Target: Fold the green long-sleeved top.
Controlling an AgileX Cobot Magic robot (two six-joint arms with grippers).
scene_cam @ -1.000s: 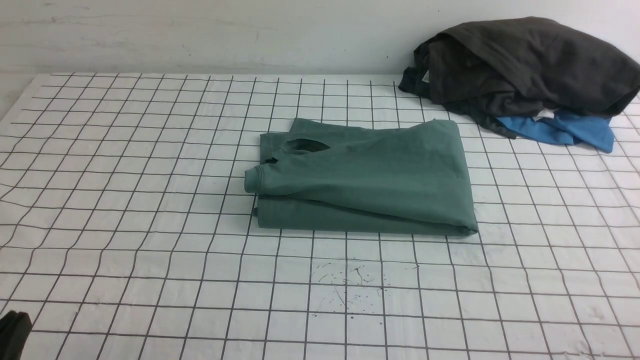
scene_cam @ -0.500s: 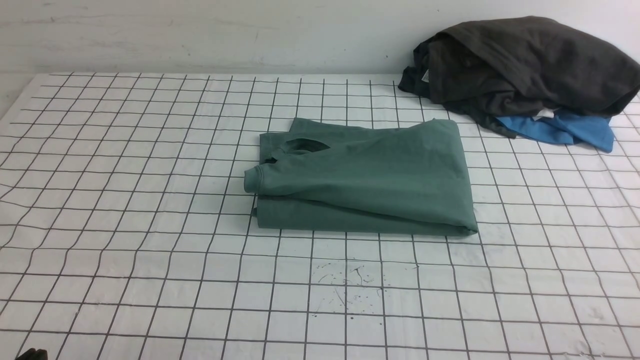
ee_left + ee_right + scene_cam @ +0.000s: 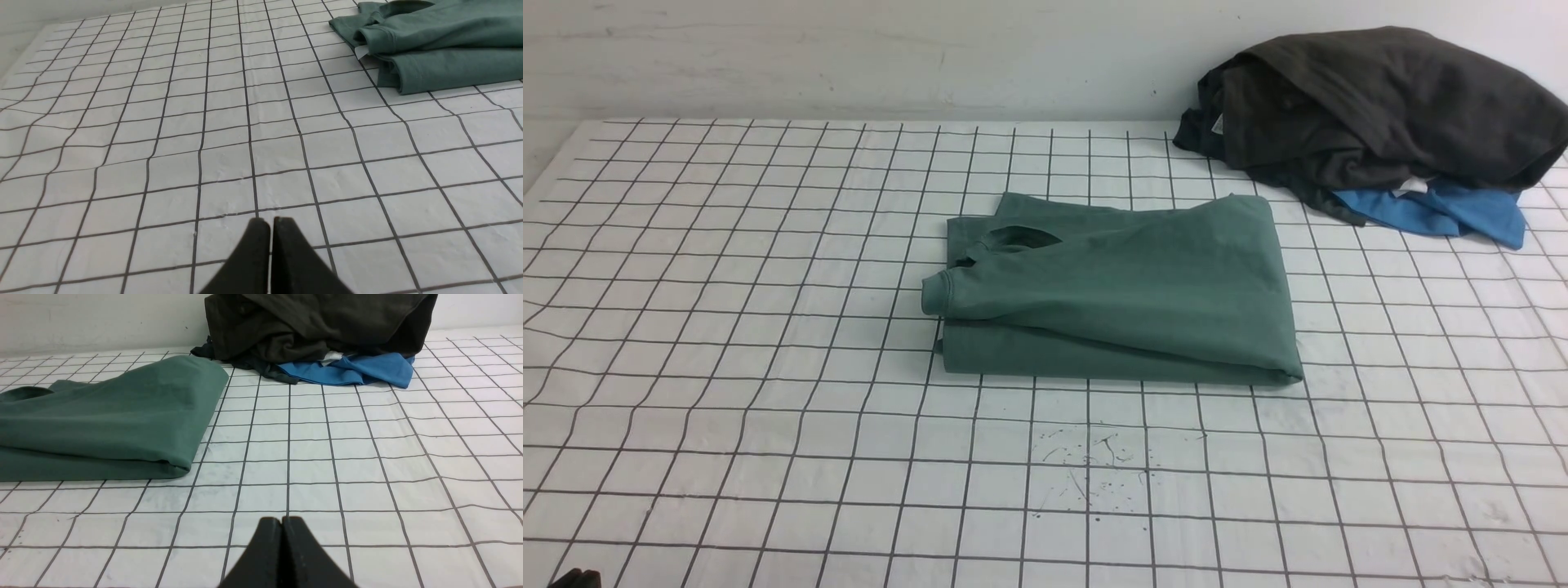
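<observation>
Green long-sleeved top (image 3: 1111,290) lies folded, well apart from both closed end effectors.

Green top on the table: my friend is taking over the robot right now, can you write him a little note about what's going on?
Left gripper: shut, holding nothing, low over bare cloth, apart from the top.
Right gripper: shut, holding nothing, apart from the top.
Green top: mid-table, folded into a compact stack, one cuff sticking out on the robot's left.
Dark garment piled over the blue garment at the far right; neither touches the top.
Done: the fold looks complete.
Left: probably nothing; maybe tuck the cuff.
</observation>
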